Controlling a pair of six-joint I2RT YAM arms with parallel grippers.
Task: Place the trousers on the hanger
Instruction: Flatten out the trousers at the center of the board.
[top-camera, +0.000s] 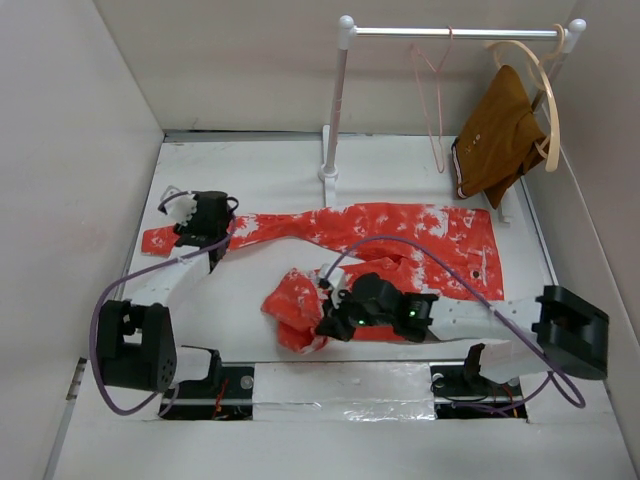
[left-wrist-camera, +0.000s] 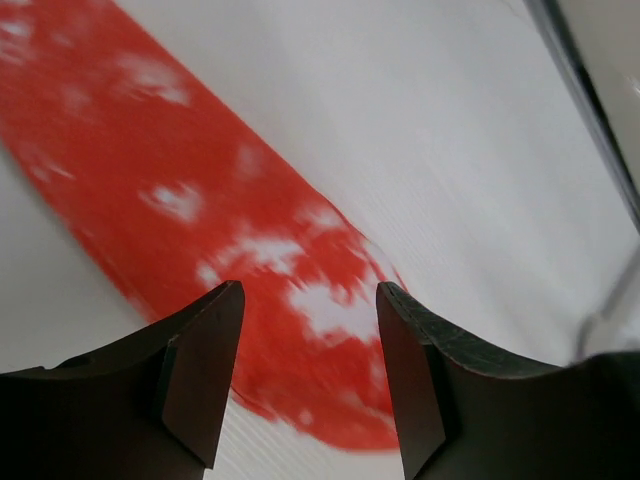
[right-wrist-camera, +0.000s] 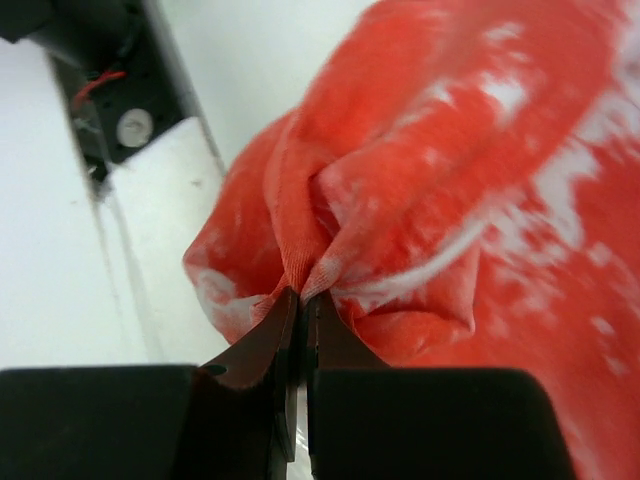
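Observation:
The red-orange, white-blotched trousers lie across the table with the waist at the right. One leg runs flat to the far left. The other leg is bunched up near the front middle. My left gripper hangs open just above the flat leg, whose end shows between its fingers in the left wrist view. That gripper holds nothing. My right gripper is shut on a fold of the bunched leg, pinched at its tips. The pink wire hanger hangs on the rail at the back.
A white rack stands at the back, with its pole and foot near the trousers' upper edge. A plain brown garment hangs on a pale wooden hanger at the rail's right end. Walls close in on the left and right.

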